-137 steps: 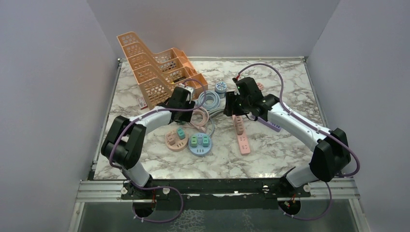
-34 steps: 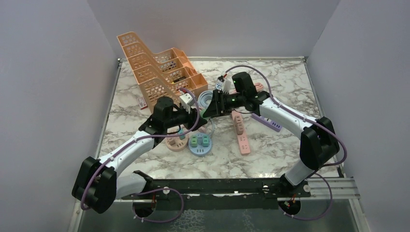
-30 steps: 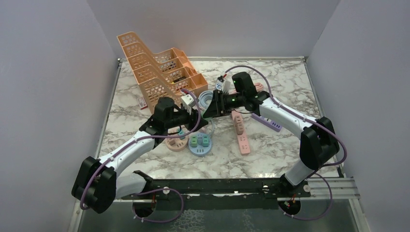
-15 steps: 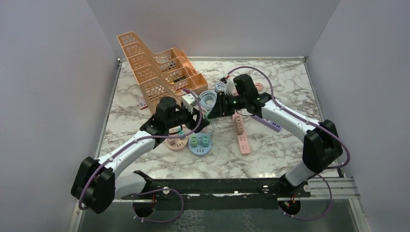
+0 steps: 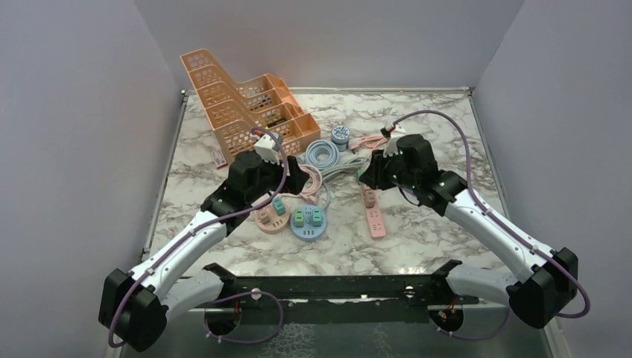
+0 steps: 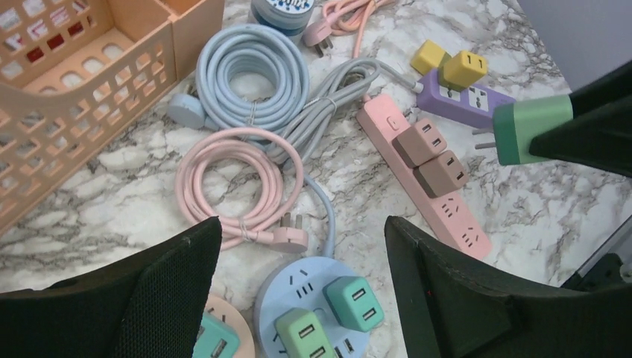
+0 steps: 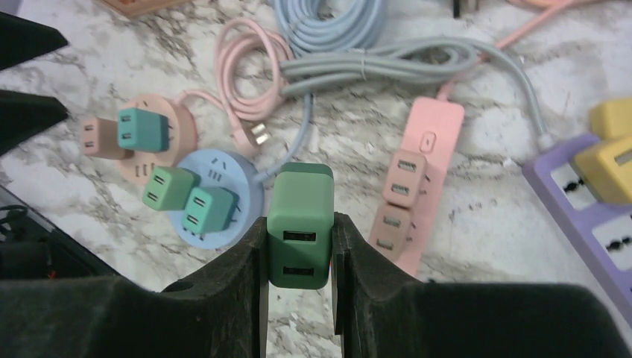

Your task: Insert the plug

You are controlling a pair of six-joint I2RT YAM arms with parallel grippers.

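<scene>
Holding the green plug (image 7: 299,195) between its closed fingers, the right claw (image 7: 299,224) hangs above the bench (image 7: 492,246), over the gap between the round blue socket (image 7: 222,165) and the pink power strip (image 7: 437,123). The left claw (image 6: 302,224) is wide open and empty, over the pink cable coil (image 6: 188,186).

We see several ways this could go wrong. From the left wrist view the plug's pins point sideways rather than down, so we judge the wrist must tip before they can meet any slot. If that turn falls short, the pins would strike the socket face at a slant and jam or skid. The right wrist view hides the pins behind the plug body, so lining them up is partly blind.

Nothing pins down the pink power strip or the round sockets. A push that is off-centre could shove the target across the marble instead of seating the plug.

The free slots on the strip lie just past two brown adapters (image 6: 431,155), and the blue socket already carries two green ones. A crowded approach could knock a neighbour. The grey cable (image 7: 373,63) and the coil lie near enough to snag a low arm.
</scene>
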